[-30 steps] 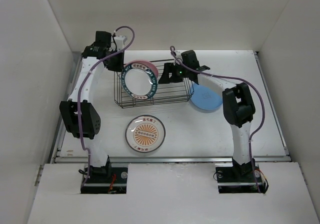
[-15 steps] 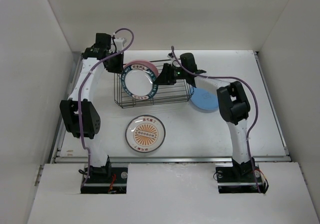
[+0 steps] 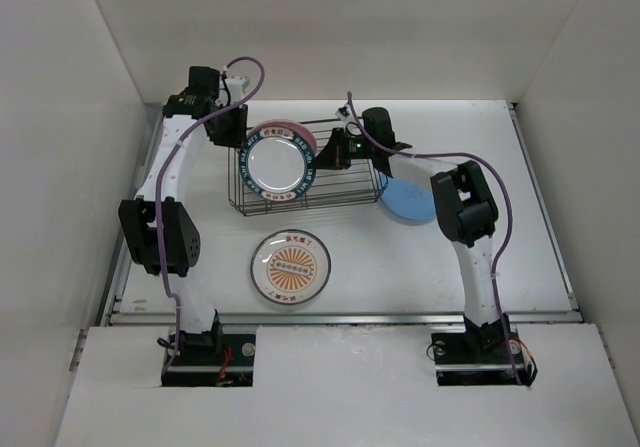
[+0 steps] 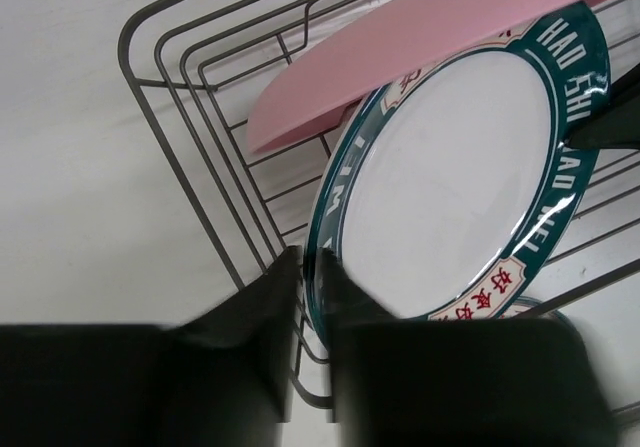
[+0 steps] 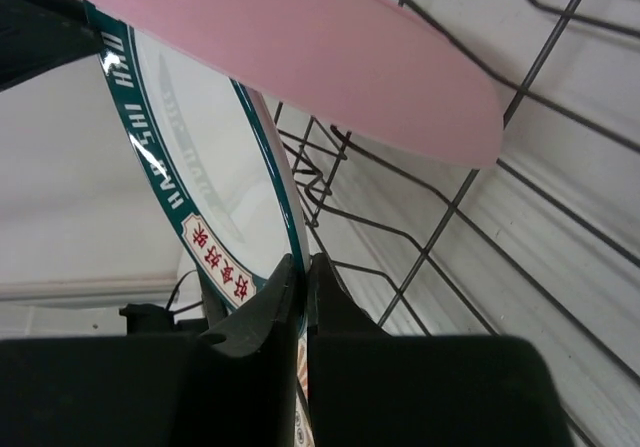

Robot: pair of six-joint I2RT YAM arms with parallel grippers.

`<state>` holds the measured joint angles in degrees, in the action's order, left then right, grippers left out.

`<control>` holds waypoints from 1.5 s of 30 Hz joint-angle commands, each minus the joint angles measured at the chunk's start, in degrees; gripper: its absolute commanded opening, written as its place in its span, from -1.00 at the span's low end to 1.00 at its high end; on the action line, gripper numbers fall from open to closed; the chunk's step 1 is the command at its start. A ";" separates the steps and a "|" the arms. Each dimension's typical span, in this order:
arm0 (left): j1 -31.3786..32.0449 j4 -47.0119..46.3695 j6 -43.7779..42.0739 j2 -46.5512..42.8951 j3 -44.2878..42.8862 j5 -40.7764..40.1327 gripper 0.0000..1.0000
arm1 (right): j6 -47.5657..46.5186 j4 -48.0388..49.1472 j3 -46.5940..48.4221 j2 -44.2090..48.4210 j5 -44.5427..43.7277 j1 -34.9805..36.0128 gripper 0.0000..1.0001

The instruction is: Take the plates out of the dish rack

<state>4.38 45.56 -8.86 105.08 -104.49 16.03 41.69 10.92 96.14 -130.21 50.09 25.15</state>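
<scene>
The dish rack (image 3: 345,179) of dark wire stands at the table's back. In its left part lean two plates, a white one with a teal lettered rim (image 3: 278,164) and a pink one (image 3: 290,129) behind it. My left gripper (image 4: 310,257) is slightly open astride the teal plate's (image 4: 450,167) left rim, which lies against one finger. My right gripper (image 5: 302,262) is shut on the same plate's (image 5: 200,157) right rim. The pink plate (image 4: 420,37) overhangs both. An orange sunburst plate (image 3: 291,267) and a blue plate (image 3: 410,199) lie on the table.
The rack's wires (image 4: 190,117) and prongs (image 5: 450,197) run close around both sets of fingers. The blue plate lies just right of the rack, under the right forearm. White walls enclose the table on three sides.
My right gripper moved left onto the teal plate's right rim and closed on it. My left gripper loosened from a shut grip. The plate now lies a little flatter.
</scene>
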 commanded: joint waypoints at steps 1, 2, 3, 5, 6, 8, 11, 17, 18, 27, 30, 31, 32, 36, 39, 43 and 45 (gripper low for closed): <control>0.28 1.46 -0.45 -1.18 -2.56 1.55 -0.54 | 0.76 5.78 -0.95 3.64 3.79 0.69 -1.00; 0.28 1.98 -0.45 -1.80 -2.56 1.02 -0.32 | 0.76 5.78 -1.56 4.17 3.79 0.17 -1.00; 0.28 1.99 -0.45 -3.37 -2.56 1.02 -0.05 | 0.76 5.78 -2.18 5.31 3.79 0.17 -1.00; 0.28 1.38 -0.45 -5.31 -2.56 -0.21 0.65 | 0.76 5.78 -2.18 6.63 3.79 0.17 -1.00; 0.28 1.37 0.50 -6.37 -2.56 -0.82 0.83 | 0.76 5.78 -2.79 7.94 3.79 0.17 -1.00; 0.28 -0.38 2.35 -9.53 -2.56 -4.23 1.00 | 0.76 5.17 -2.80 9.53 3.09 0.17 -1.00; 0.28 -1.00 4.37 -12.78 -2.04 -8.98 1.00 | 0.06 5.17 -4.90 14.01 -1.21 0.17 -1.00; -3.32 -2.66 7.63 -14.20 4.45 -14.88 1.00 | -7.40 -2.20 -4.38 21.12 -11.14 0.17 -1.00; -3.85 -2.67 8.15 -14.20 5.16 -14.89 1.00 | -10.11 -3.87 -3.60 21.92 -11.85 0.17 -1.00; -4.56 1.02 8.24 -5.34 8.07 -14.45 0.87 | -33.41 -35.77 -7.08 32.90 -18.14 6.73 -1.00; -4.56 1.02 8.25 -2.69 8.07 -14.54 0.82 | -35.80 -39.13 -13.49 34.15 -18.01 9.04 -1.00; -4.04 1.02 8.25 -1.03 7.55 -14.54 0.82 | -35.80 -39.13 -15.09 34.93 -18.01 9.91 -1.00; -3.33 1.02 8.25 -0.23 7.54 -14.54 0.82 | -35.80 -39.13 -16.49 34.94 -18.01 9.92 -1.00; -2.02 1.02 7.63 3.55 7.54 -17.26 0.60 | -36.33 -39.83 -18.09 32.22 -23.54 12.73 -1.00; -2.01 1.63 7.63 6.10 7.02 -15.51 0.31 | -36.33 -39.04 -17.39 28.18 -25.21 13.96 -1.00; -2.01 3.65 7.63 9.44 5.26 -13.84 -0.17 | -37.03 -39.22 -13.70 24.05 -26.79 15.98 -0.39; -1.49 4.27 7.63 11.45 4.56 -13.83 -0.37 | -38.17 -42.11 -12.30 23.43 -28.63 16.78 0.09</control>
<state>2.57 47.11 -1.10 115.13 -97.14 2.00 5.72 -30.65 79.29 -107.37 23.75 39.94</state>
